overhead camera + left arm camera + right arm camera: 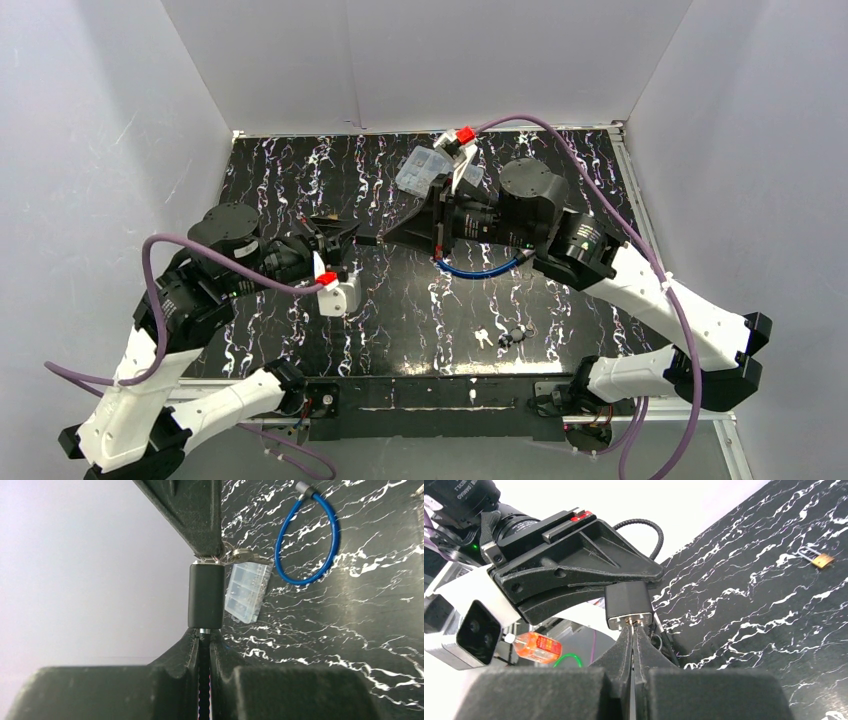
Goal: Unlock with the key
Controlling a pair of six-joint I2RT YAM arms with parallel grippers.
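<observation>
A black cylindrical lock body is held off the table between both grippers. My left gripper is shut on one end of the lock, pinching its metal neck. My right gripper is shut on the key, whose thin blade meets the lock's silver face. A key ring with spare keys hangs at that end. In the top view the left gripper and right gripper face each other tip to tip, with the blue cable lying on the table to the right.
A clear plastic box lies at the back of the black marbled table. A small brass padlock lies on the left side, and loose keys lie near the front edge. White walls enclose the table on three sides.
</observation>
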